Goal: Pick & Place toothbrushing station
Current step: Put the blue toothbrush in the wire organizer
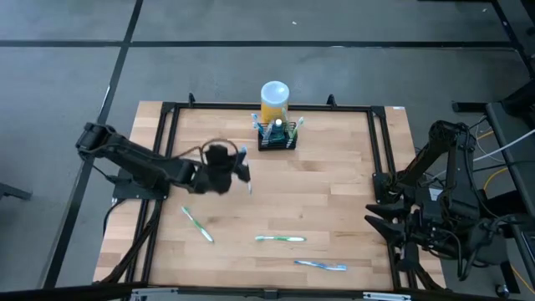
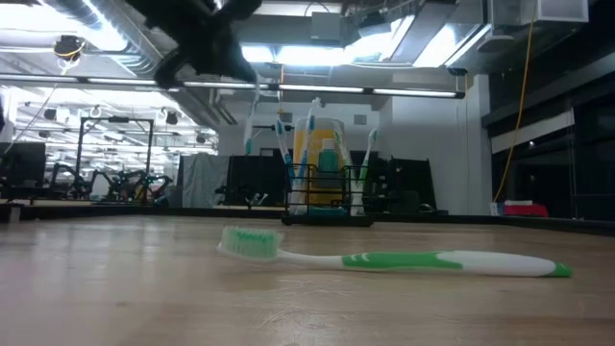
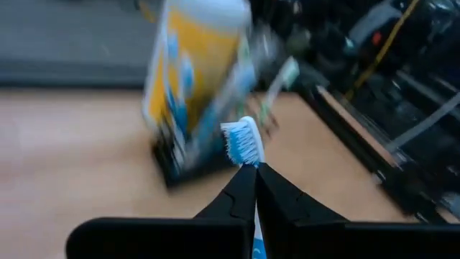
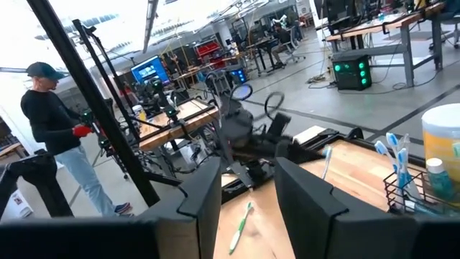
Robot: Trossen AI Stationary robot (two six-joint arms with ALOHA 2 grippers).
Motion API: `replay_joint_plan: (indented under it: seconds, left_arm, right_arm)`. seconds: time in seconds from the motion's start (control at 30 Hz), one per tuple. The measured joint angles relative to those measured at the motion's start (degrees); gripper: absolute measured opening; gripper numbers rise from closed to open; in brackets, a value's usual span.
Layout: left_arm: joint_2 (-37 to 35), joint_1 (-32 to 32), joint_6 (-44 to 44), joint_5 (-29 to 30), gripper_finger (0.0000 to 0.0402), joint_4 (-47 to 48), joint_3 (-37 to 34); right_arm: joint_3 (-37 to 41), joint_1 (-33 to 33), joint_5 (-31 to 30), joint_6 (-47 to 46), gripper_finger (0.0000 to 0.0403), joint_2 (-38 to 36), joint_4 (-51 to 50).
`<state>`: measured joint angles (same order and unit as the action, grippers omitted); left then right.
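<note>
Transport underway: left hand point(image 1: 243, 171), clamped on a blue toothbrush point(image 3: 242, 141), next needs lowering into the toothbrushing station point(image 1: 277, 136) just beyond.

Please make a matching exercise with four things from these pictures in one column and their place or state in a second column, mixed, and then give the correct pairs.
Things:
1. left end effector
2. right end effector
3. toothbrushing station
4. green toothbrush

Places or states:
A. waits at the table's right edge
B. lies flat on the wood, toward the front edge
C. stands at the back edge, toothbrushes upright in it
D. shut on a blue toothbrush above the table

Pairs: 1-D, 2-A, 3-C, 4-B
</note>
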<state>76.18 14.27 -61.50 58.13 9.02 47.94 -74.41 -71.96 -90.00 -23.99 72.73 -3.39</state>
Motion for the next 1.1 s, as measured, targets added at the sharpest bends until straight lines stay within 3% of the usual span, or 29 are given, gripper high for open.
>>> replay_joint_plan:
  seconds: [0.2,0.33,0.43,0.63,0.97,1.1]
  left_arm:
    - [-1.3,-8.9,27.2,2.2,0.0002,-18.2,0.0]
    - [-0.9,-15.5,45.4,-2.9,0.0002,-33.7,-0.3]
    - [-0.6,-20.3,53.0,-9.2,0.0002,-42.3,-1.9]
    - [1.9,-25.7,55.3,-19.6,0.0002,-49.3,-4.1]
    - [12.0,-26.0,56.2,-21.6,0.0002,-61.2,-4.9]
    - [14.2,-24.9,56.7,-18.1,0.0002,-61.7,-4.9]
  right_arm:
    - [0.0,1.1,0.0,0.9,0.0132,0.0,0.0]
    - [0.0,1.3,0.0,0.9,0.0132,0.0,0.0]
    - [0.0,1.3,0.0,0.7,0.0132,0.0,0.0]
    - [0.0,1.4,0.0,0.5,0.0132,0.0,1.3]
    - [0.0,1.5,0.0,0.5,0.0132,0.0,4.1]
    - [0.0,1.5,0.0,0.7,0.0132,0.0,5.0]
